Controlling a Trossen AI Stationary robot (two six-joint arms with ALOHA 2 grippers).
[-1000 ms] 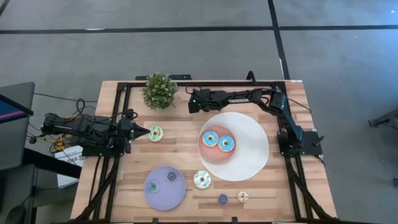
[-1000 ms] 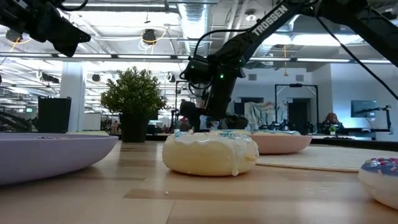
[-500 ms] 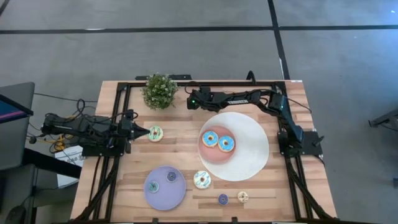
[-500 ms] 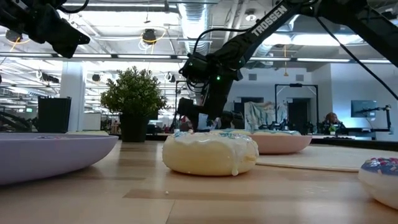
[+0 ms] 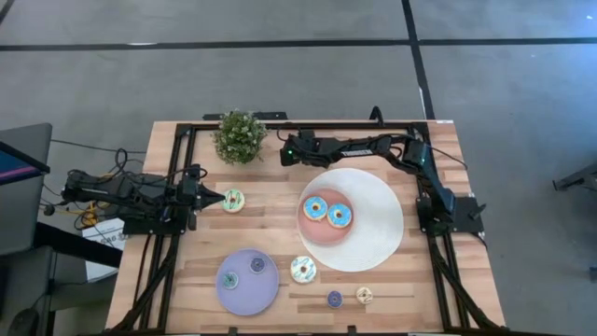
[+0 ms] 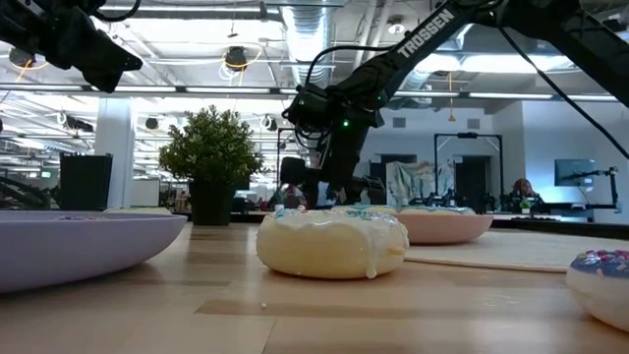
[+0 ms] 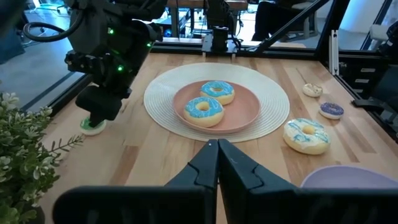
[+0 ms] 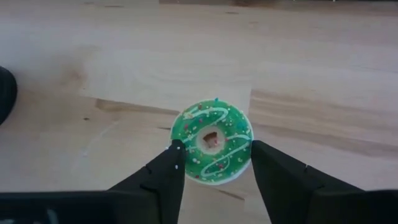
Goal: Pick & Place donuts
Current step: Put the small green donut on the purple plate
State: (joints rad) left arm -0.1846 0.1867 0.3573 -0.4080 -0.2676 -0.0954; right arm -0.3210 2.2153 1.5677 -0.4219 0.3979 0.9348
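A small green donut lies flat on the wood at the table's far side, near the plant. My right gripper slants down onto it, one finger on each side of it. In the left wrist view the donut peeks out under that gripper. My left gripper is shut and hovers at the table's left, its tip beside a pale-green iced donut. Two blue-iced donuts lie on the pink plate. My right gripper has the small green donut's outer rim between its two fingers, one fingertip on each of two opposite sides. The fingers come slanting down from above. The donut lies flat on the table, icing up.
A potted plant stands close to the right gripper at the far edge. A white round mat lies under the pink plate. A lavender plate holds two tiny donuts; a teal donut and two tiny ones lie near the front.
My right gripper has turned a little and its head has swung slightly toward the table's left edge, staying low over the green donut. My left gripper has kept still.
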